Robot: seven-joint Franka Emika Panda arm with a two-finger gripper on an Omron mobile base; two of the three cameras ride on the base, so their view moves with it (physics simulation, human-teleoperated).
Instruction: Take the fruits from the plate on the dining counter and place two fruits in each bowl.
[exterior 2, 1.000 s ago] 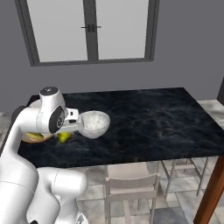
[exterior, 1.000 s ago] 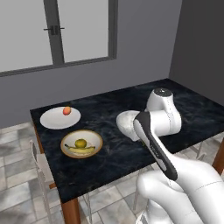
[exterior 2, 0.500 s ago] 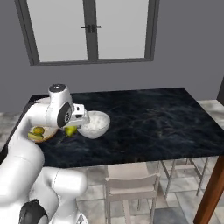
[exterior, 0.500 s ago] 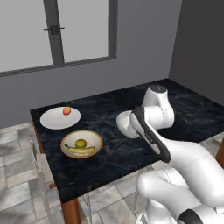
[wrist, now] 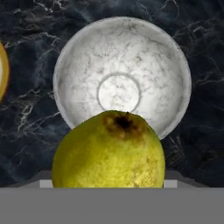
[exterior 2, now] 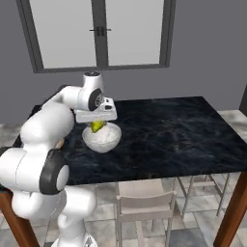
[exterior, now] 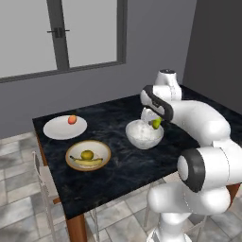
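Hand view has my tool (exterior: 155, 124) grasping the pear (wrist: 109, 151) right above the empty deep white bowl (wrist: 122, 72) on the bench (exterior: 113, 118), lined up for a drop; banana and olive-yellow fruit already fill the tan-rimmed bowl (exterior: 88, 154).

We count four fruits total: one pear (exterior: 156, 123), one red-orange round fruit (exterior: 72, 119), one banana (exterior: 87, 162) and one round olive-yellow fruit (exterior: 86, 154). Bowls, we get two: one deep white bowl (exterior: 143, 134) and one shallow tan-rimmed bowl (exterior: 88, 156). Two of the fruits sit in the tan-rimmed one, none in the white one as far as we can see. One flat white plate (exterior: 64, 127), carrying just one fruit. One black marble counter (exterior: 108, 175) under all of it. We spot one chair (exterior 2: 146, 203) on the near side too, and one window (exterior 2: 99, 32) on the back wall.
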